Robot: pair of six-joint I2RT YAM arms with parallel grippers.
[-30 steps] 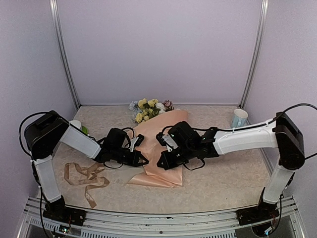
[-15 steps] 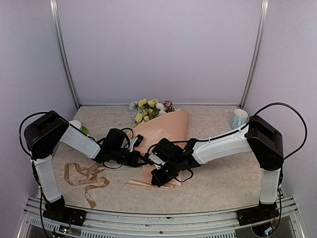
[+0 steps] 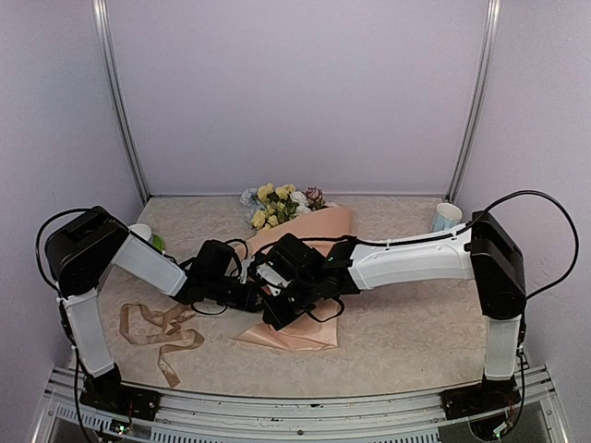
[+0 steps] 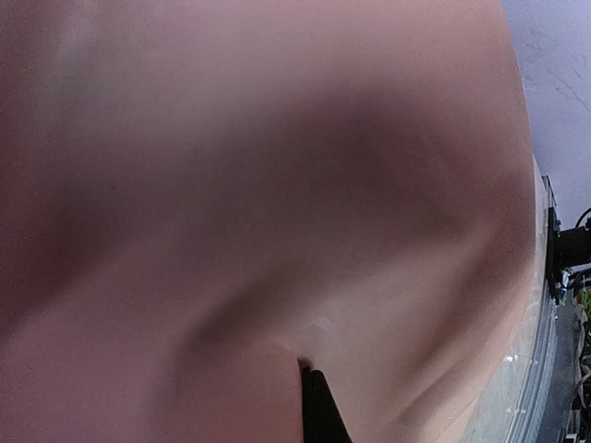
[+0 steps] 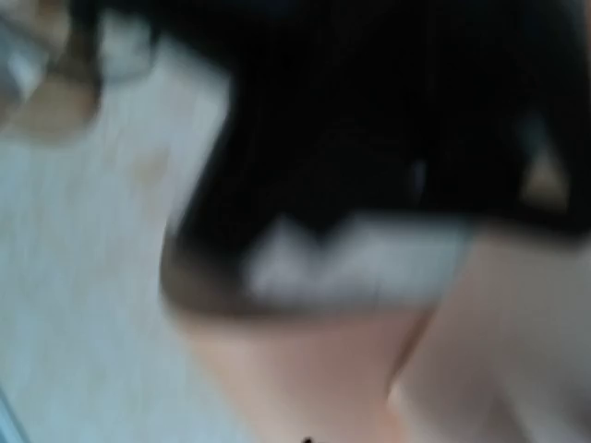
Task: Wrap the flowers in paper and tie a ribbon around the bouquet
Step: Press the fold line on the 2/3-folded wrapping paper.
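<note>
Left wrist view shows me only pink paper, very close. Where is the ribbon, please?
Observer: The ribbon lies loose on the table, left of the paper, tied around nothing.
Operator: Are the flowers inside the paper?
Observer: The flowers show their blooms beyond the paper's far end.
Operator: And where is the right gripper?
Observer: The right gripper is over the paper's near part, close beside the left gripper.
</note>
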